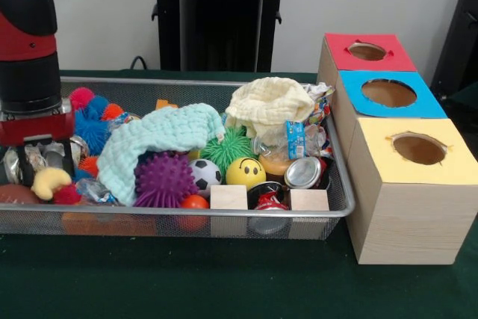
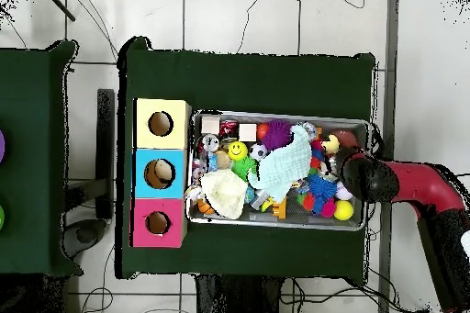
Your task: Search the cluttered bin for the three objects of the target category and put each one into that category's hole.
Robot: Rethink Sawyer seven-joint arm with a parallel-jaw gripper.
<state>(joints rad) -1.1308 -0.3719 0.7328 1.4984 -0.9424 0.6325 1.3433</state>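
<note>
One arm descends at the frame's left edge into the bin, which sits left of centre on the counter. Hand visible among toys; it is open.

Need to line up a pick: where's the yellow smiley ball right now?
Front view: the yellow smiley ball sits near the bin's front rim, between the soccer ball and a crushed can.

The red and black arm comes down at the left edge of the front view. In the overhead view it reaches in from the right, its black wrist right of centre. Its fingers are hidden from above.
</note>
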